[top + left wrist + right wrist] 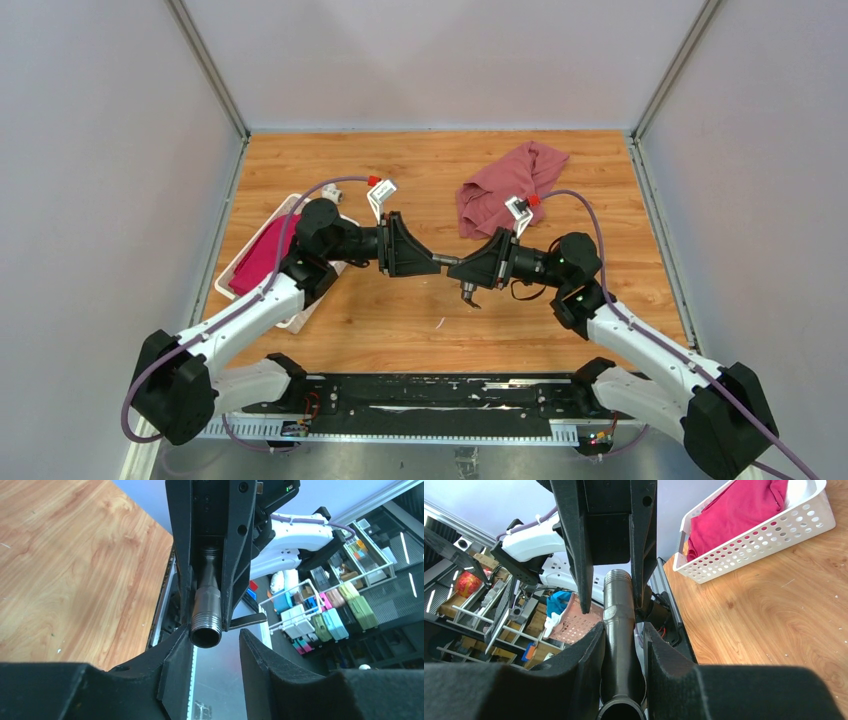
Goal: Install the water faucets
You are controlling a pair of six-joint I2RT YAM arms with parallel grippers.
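Note:
The dark grey metal tap point(451, 261) hangs level above the middle of the table, between the two grippers facing each other. My right gripper point(622, 628) is shut on the tap's body point(619, 625), and its handle point(468, 296) points to the front. In the left wrist view the tap's threaded end point(206, 626) sits at the tips of my left gripper point(216, 636). It rests against the left finger point(175, 655), with a clear gap to the right one, so that gripper is open. A small white piece point(333, 192) lies by the basket's far corner.
A dusty-red cloth point(510, 185) lies crumpled at the back right of the wooden table. A white slatted basket point(247, 252) with magenta fabric point(262, 255) stands at the left, under the left arm. Grey walls enclose three sides.

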